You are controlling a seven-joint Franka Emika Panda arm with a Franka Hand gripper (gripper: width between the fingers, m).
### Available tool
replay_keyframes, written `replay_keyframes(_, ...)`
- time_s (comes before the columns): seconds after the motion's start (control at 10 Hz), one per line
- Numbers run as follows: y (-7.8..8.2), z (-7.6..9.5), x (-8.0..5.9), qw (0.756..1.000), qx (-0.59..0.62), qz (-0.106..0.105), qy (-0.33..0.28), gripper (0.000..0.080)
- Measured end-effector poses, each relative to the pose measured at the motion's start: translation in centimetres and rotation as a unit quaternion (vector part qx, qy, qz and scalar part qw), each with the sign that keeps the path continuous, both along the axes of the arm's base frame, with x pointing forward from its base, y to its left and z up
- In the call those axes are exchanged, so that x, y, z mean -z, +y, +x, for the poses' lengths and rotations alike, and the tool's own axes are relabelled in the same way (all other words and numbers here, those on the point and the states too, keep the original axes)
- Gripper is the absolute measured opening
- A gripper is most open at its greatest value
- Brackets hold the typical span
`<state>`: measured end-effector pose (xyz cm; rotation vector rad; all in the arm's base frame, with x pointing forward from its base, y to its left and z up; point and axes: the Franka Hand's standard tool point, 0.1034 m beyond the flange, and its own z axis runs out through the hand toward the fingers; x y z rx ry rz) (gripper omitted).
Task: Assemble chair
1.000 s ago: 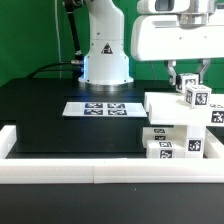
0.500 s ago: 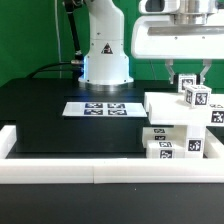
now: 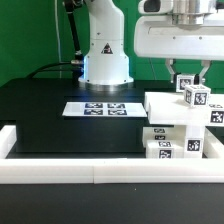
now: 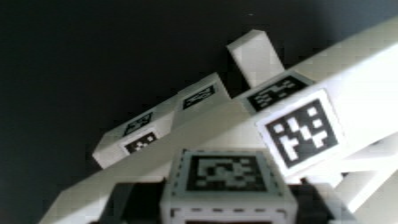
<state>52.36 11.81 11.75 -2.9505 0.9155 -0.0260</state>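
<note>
- We count one gripper (image 3: 187,76) in the exterior view, hanging above the white pieces at that view's right; its two fingers (image 3: 172,71) point down.
- In the wrist view a small tagged cube (image 4: 226,178) sits between the two fingers (image 4: 128,200), so we read the gripper as clenched on that cube.
- In the exterior view the same cube (image 3: 196,97) hangs in the gripper above the chair (image 3: 184,128), a stack of white blocky pieces against the exterior view's right edge.
- We make out about eight tags on the stack in the exterior view; the number of separate pieces we cannot tell, since they merge in white.
- One marker board (image 3: 98,109) lies flat on the black table (image 3: 45,118), showing four tags, just beside the stack on the exterior view's left.
- One long white border rail (image 3: 90,170) runs along the near edge of the table, with a short white end at the exterior view's left.
- One robot base (image 3: 105,50) stands at the far edge of the table behind the marker board.
- The table's wide dark stretch towards the exterior view's left carries nothing we can see; the stack sits tight against the rail and the frame edge on the other side.
</note>
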Motion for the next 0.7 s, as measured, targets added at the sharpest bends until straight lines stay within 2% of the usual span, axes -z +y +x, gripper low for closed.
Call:
replay_keyframes(0.4,0.32,-0.07,0.01,0.988,0.152,0.011,0.008,0.0287)
replay_keyframes(0.7,0.52,-0.10,0.01,0.977,0.213,0.016,0.012,0.0287)
